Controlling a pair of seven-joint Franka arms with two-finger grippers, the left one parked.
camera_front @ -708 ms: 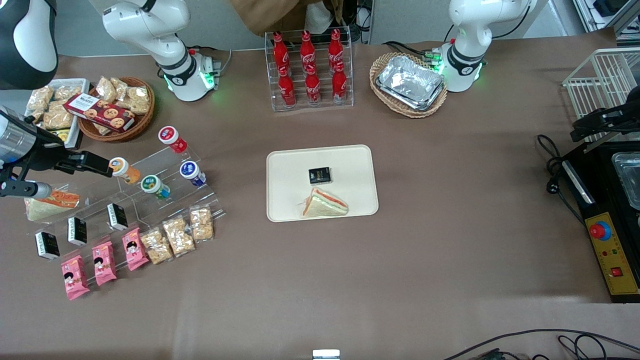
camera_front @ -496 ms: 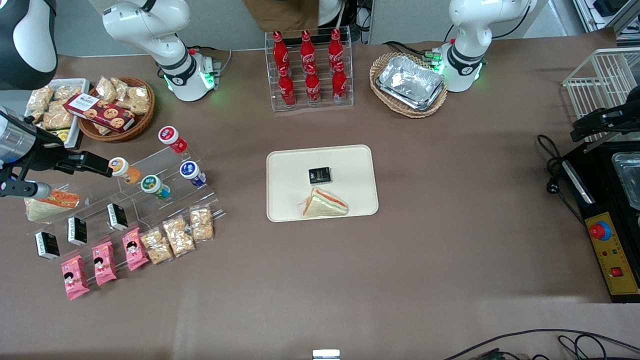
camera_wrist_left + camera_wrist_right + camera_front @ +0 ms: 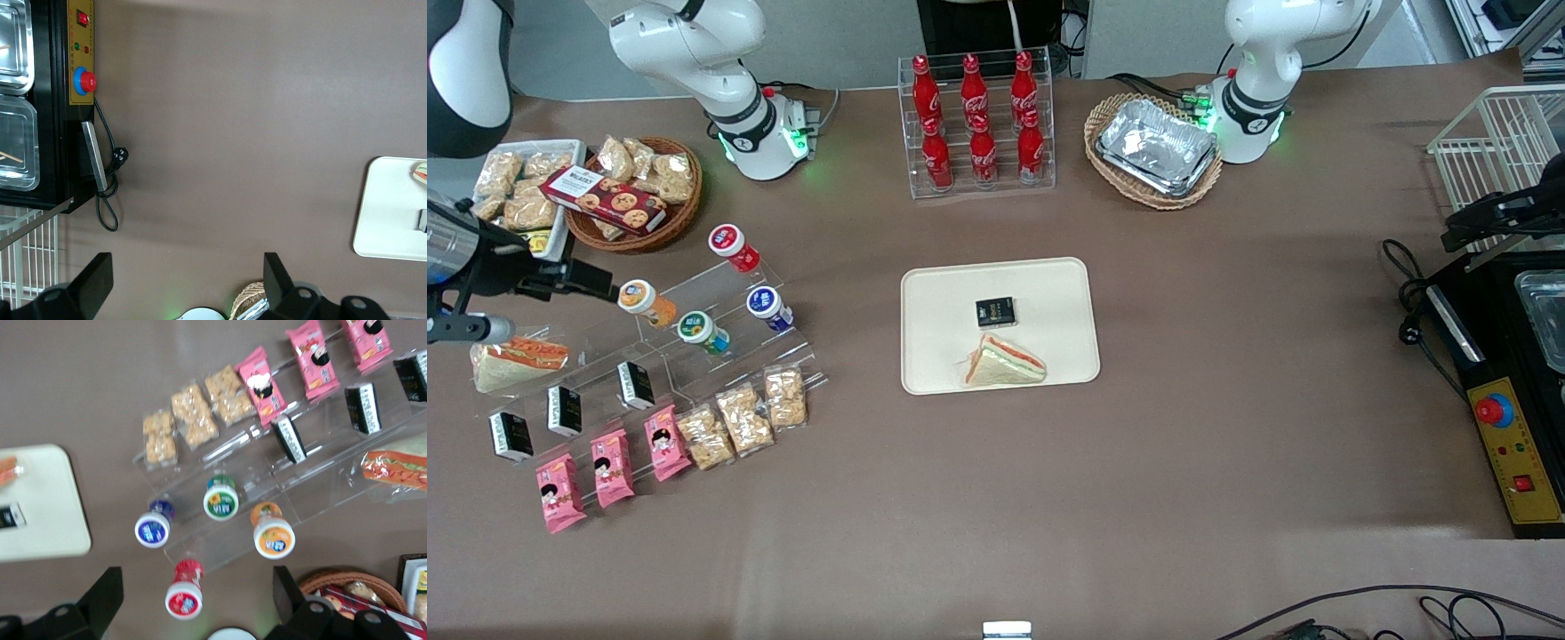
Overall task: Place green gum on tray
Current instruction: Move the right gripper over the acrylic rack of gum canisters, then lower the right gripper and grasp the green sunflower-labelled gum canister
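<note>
Green gum: small teal-bodied bottle, white lid with a green-and-yellow label, standing on the clear tiered rack, between the orange bottle and the blue bottle. The gripper, fingers spread apart and empty, hovers high above the table, well away from the orange bottle and the gum. 6 red bottles carry Coca-Cola script. Cream tray lies well apart, holding 1 sandwich. Against 0.5 s ago, the gripper has drawn slightly away from the rack.
</note>
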